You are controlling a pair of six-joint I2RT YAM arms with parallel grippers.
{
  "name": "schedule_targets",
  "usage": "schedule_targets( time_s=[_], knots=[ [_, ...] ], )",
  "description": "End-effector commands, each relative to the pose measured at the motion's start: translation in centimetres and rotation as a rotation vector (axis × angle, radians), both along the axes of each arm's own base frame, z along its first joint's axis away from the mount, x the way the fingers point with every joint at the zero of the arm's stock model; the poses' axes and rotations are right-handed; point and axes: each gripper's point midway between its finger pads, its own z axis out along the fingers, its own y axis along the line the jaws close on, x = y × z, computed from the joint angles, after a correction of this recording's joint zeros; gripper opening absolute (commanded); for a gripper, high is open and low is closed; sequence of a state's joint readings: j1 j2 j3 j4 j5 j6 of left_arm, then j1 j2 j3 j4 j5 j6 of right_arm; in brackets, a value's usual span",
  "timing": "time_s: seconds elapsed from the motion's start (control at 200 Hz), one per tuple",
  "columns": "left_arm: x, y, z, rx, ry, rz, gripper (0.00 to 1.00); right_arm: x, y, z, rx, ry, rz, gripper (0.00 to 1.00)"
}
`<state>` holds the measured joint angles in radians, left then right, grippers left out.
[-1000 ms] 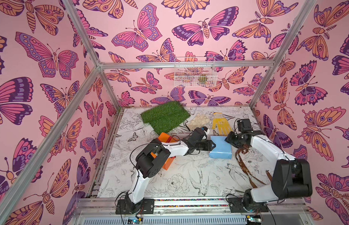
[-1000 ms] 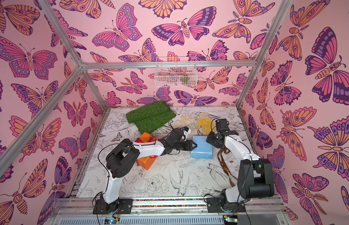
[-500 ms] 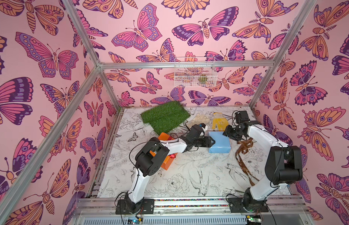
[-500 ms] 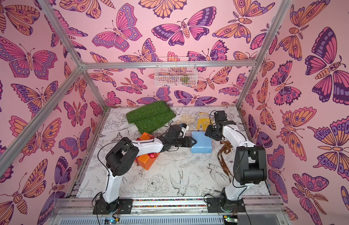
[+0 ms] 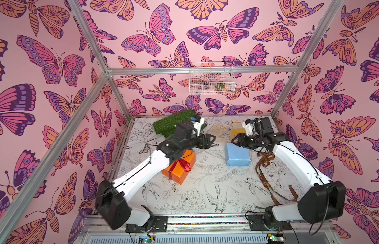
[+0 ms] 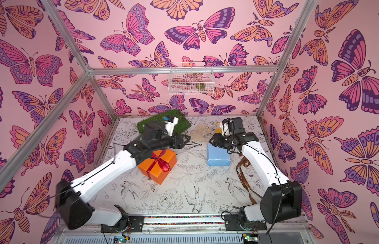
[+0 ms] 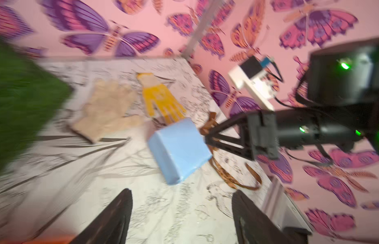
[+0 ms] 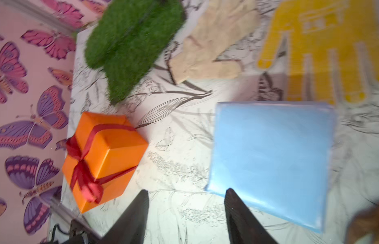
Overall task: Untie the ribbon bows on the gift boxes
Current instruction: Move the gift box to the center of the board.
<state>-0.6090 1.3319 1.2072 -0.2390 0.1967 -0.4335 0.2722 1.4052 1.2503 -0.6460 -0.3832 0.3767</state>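
**Red bow tied on the orange box; brown ribbon loose beside the blue box**

The scene is laid out on a white table printed with line drawings of birds and flowers. At its far edge a green grass mat is spread, partly covered by the left arm.

On the back wall a white wire basket is hung. One small greenish-yellow item is held in it; what it is cannot be told.

The orange box is set on the left part of the table, under the left forearm. It is wrapped crosswise by the red ribbon, whose bow is tied on the upper face.

The blue box, smaller and flatter, is placed well apart from it toward the right. The brown ribbon is strewn loose on the table just beside this box, not around it, and is trailed under the right arm.

Between the mat and the blue box a beige glove and a yellow glove are laid flat, side by side.

The left gripper is held above the table beyond the orange box, its jaws spread with only tabletop seen between them. The right gripper is poised at the far end of the blue box, jaws likewise parted and grasping nothing. Whether the box is touched cannot be told.
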Motion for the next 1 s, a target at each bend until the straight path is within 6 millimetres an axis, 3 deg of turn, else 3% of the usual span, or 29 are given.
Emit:
schedule_targets(
  time_s=[0.0, 0.075, 0.145, 0.34, 0.355, 0.371, 0.396, 0.446, 0.466, 0.651, 0.756, 0.996],
  knots=[
    [-1.1, 9.7, -7.9, 0.274, 0.189, 0.228, 0.82, -2.7, 3.8, 0.3, 0.037, 0.023, 0.143, 0.6],
    [-1.5, 13.9, -10.3, 0.323, 0.27, 0.318, 0.82, -3.6, 5.8, 0.2, 0.079, 0.024, 0.185, 0.6],
    [-1.4, 15.8, -12.0, 0.322, 0.318, 0.359, 0.82, -4.2, 7.3, 0.0, 0.136, 0.033, 0.217, 0.6],
    [0.0, 18.0, -13.5, 0.3, 0.345, 0.395, 0.85, -6.0, 9.4, -1.3, 0.168, 0.068, 0.288, 0.59],
    [0.0, 18.1, -13.6, 0.3, 0.348, 0.397, 0.89, -6.1, 9.5, -1.4, 0.168, 0.071, 0.294, 0.59],
    [0.1, 18.2, -13.6, 0.299, 0.349, 0.397, 0.98, -6.3, 9.6, -1.5, 0.169, 0.073, 0.298, 0.59],
    [0.1, 18.3, -13.7, 0.295, 0.353, 0.392, 1.0, -6.5, 9.7, -1.6, 0.172, 0.078, 0.303, 0.59],
    [0.1, 18.3, -13.6, 0.274, 0.359, 0.374, 1.0, -6.8, 9.8, -2.0, 0.181, 0.085, 0.307, 0.59],
    [0.2, 18.1, -14.7, 0.277, 0.393, 0.361, 1.0, -6.9, 9.9, -2.0, 0.186, 0.087, 0.307, 0.59],
    [0.4, 16.5, -17.1, 0.225, 0.47, 0.282, 1.0, -7.6, 9.7, -2.8, 0.201, 0.102, 0.305, 0.59],
    [0.1, 15.4, -18.2, 0.173, 0.518, 0.252, 0.93, -7.9, 9.4, -2.8, 0.195, 0.093, 0.308, 0.59],
    [-3.3, 12.2, -18.6, 0.148, 0.531, 0.221, 0.89, -8.9, 8.8, -3.3, 0.18, 0.111, 0.304, 0.59]
  ],
)
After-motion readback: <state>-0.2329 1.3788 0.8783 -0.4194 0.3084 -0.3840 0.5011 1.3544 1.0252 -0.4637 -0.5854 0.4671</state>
